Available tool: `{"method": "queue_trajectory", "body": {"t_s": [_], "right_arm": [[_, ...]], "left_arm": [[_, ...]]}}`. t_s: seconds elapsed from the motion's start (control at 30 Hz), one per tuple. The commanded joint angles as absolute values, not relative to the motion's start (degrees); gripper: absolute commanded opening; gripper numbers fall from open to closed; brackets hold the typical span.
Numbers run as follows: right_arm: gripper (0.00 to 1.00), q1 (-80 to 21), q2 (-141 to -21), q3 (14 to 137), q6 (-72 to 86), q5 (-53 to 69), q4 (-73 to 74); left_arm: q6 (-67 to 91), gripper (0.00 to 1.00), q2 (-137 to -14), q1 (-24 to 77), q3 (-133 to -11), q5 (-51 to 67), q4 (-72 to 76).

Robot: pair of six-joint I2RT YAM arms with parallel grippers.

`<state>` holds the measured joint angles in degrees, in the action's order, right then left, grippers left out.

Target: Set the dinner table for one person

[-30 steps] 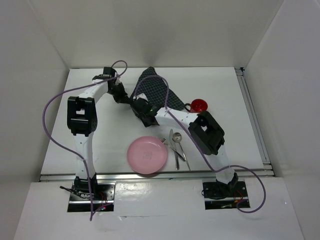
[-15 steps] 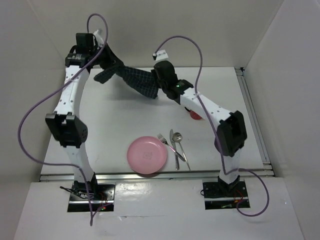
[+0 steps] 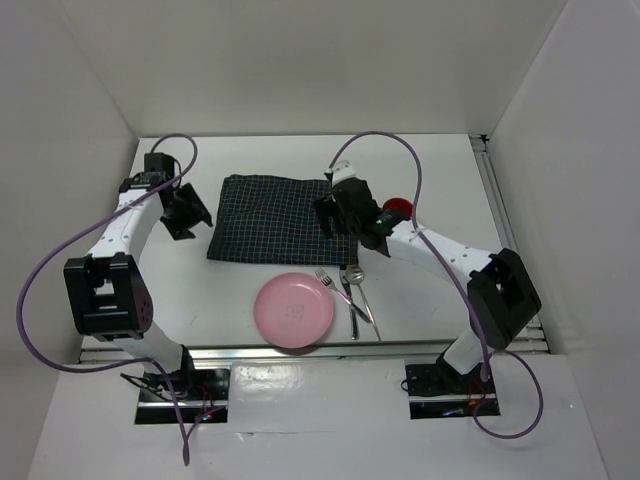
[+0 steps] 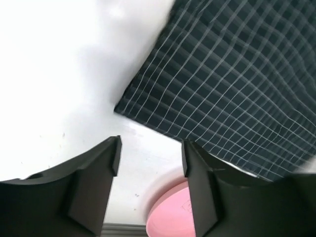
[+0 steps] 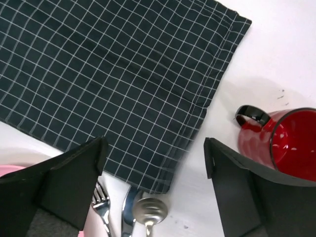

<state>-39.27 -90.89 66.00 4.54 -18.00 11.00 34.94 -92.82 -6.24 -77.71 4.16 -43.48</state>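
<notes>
The white dinner table [image 3: 260, 160] was spread beneath both arms. A checked placemat [image 3: 270, 220] was laid flat on its middle. The left gripper [image 4: 150, 145] was held by the mat's left edge and the right gripper [image 5: 154, 148] over its right edge, both with jaws apart and nothing grasped. A pink plate [image 3: 293, 310] was set just before the mat, with a fork [image 5: 101, 207], knife [image 5: 127, 212] and spoon [image 5: 150, 210] to its right. A red mug [image 5: 291, 138] was stood beside the mat.

No legible text, label, brand, number or sign is found on any surface in the three views. A faint mark at the centre of the pink plate [image 3: 293, 310] is too small to read.
</notes>
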Motion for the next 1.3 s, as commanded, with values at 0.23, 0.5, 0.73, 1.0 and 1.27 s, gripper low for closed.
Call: {"method": "queue_trajectory", "body": {"t_s": [0.23, 0.5, 0.73, 1.0, 1.27], "right_arm": [[0.86, -39.73, -89.82, 77.59, 17.21, -15.13, 25.39], [0.47, -35.77, -85.35, 70.42, 36.01, -4.68, 32.7], [0.51, -31.91, -82.0, 62.23, 42.0, 2.27, 30.93], [0.74, -28.3, -81.47, 55.38, 48.51, 4.04, 24.7], [0.71, -28.92, -92.71, 64.59, 42.37, 7.72, 22.5]], "left_arm": [[40.43, 0.61, -91.05, -7.47, -66.91, 1.4, -38.77], [41.75, 0.94, -91.93, -8.61, -60.47, 6.24, -33.14], [42.89, 0.79, -98.61, -8.61, -61.52, 7.29, -28.75], [42.28, 0.0, -104.68, -9.75, -69.24, 7.3, -29.62], [46.74, 0.0, -96.69, -16.25, -67.86, 2.66, -30.5]]}}
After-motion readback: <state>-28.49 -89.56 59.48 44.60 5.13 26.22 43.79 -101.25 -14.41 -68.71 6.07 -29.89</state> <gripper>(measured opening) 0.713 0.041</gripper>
